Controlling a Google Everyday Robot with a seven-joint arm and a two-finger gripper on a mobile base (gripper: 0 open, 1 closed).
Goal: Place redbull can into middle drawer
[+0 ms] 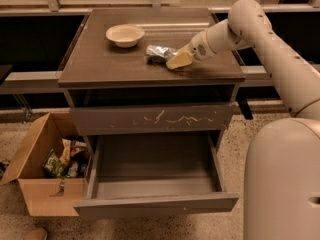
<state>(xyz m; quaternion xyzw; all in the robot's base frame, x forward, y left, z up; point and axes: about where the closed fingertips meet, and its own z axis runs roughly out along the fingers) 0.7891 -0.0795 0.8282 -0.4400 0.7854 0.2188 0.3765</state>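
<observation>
The redbull can lies on its side on the cabinet top, right of centre. My gripper is low over the top at the can's right end, close to or touching it. The arm reaches in from the right. The middle drawer is pulled out and open below, with a plain front and an empty inside. Above it, the drawer front with long white scratches is shut.
A cream round bowl stands on the top, left of and behind the can. An open cardboard box with packets stands on the floor to the left. My robot body fills the lower right.
</observation>
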